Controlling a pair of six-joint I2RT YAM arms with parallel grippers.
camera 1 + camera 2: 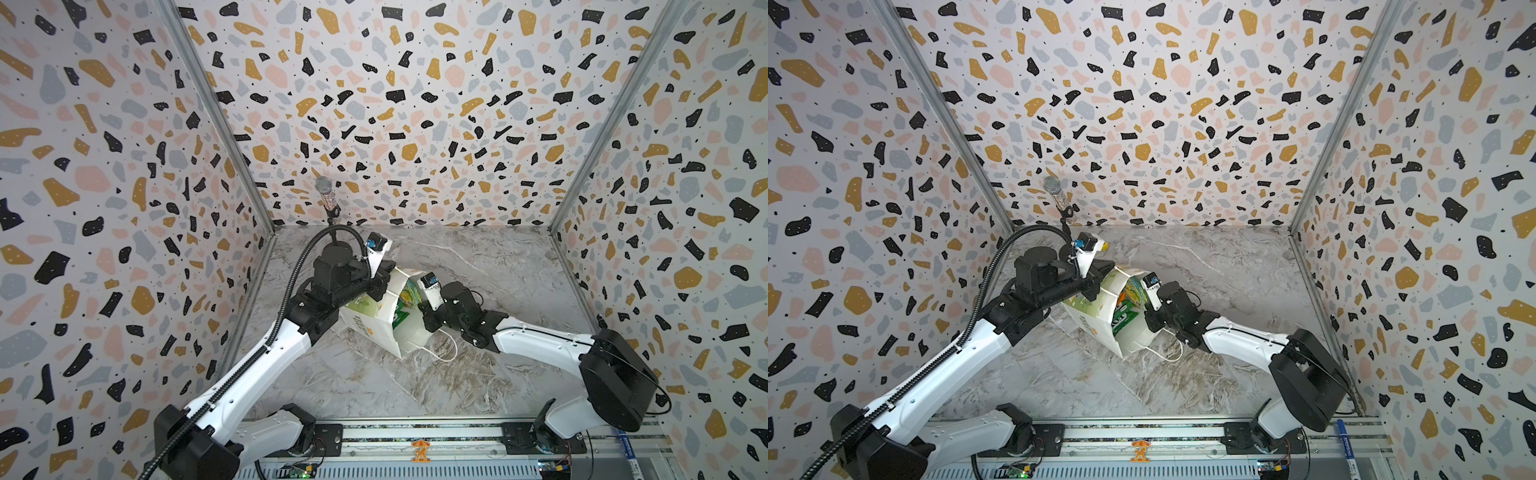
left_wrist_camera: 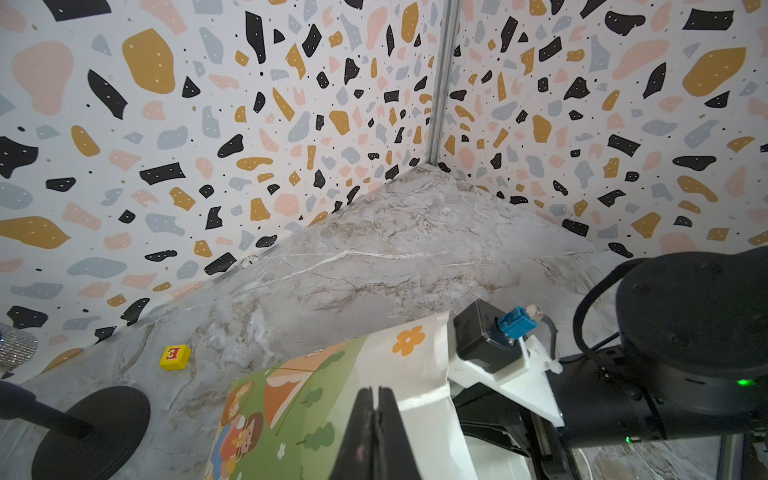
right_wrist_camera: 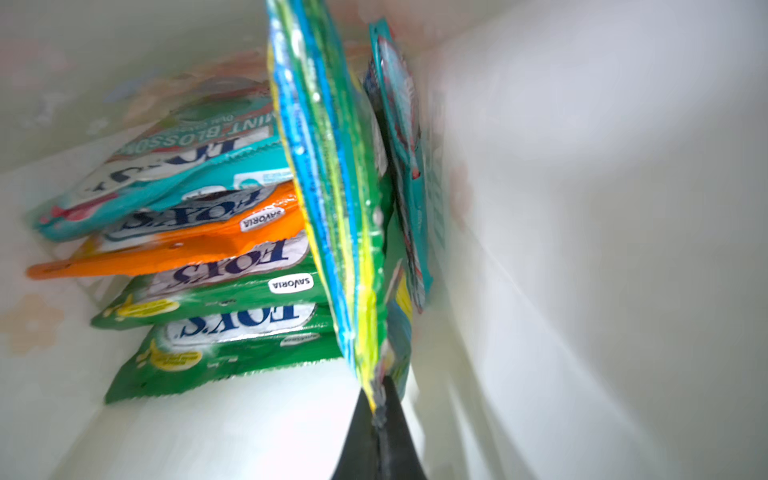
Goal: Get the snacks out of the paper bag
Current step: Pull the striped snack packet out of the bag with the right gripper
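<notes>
The white paper bag [image 1: 376, 328] [image 1: 1096, 322] lies on its side mid-table, its mouth facing right. My left gripper [image 2: 376, 392] is shut on the bag's upper wall [image 2: 415, 365] near the rim, beside the small orange flower print. My right gripper [image 3: 379, 409] reaches inside the bag and is shut on the edge of a green-yellow snack pouch [image 3: 332, 208], which stands on edge. A teal pouch [image 3: 399, 124] is behind it. More snacks lie stacked deeper in: teal [image 3: 166, 174], orange [image 3: 187, 249], two green [image 3: 228, 286]. Both top views show pouches in the mouth [image 1: 409, 293] [image 1: 1125, 320].
A small yellow cube [image 2: 175, 357] marked E sits near the back wall. A microphone [image 1: 326, 197] stands on a round black base [image 2: 91, 428] at the back left. The bag's white cord handle [image 1: 440, 353] trails on the marble table. Terrazzo walls enclose three sides.
</notes>
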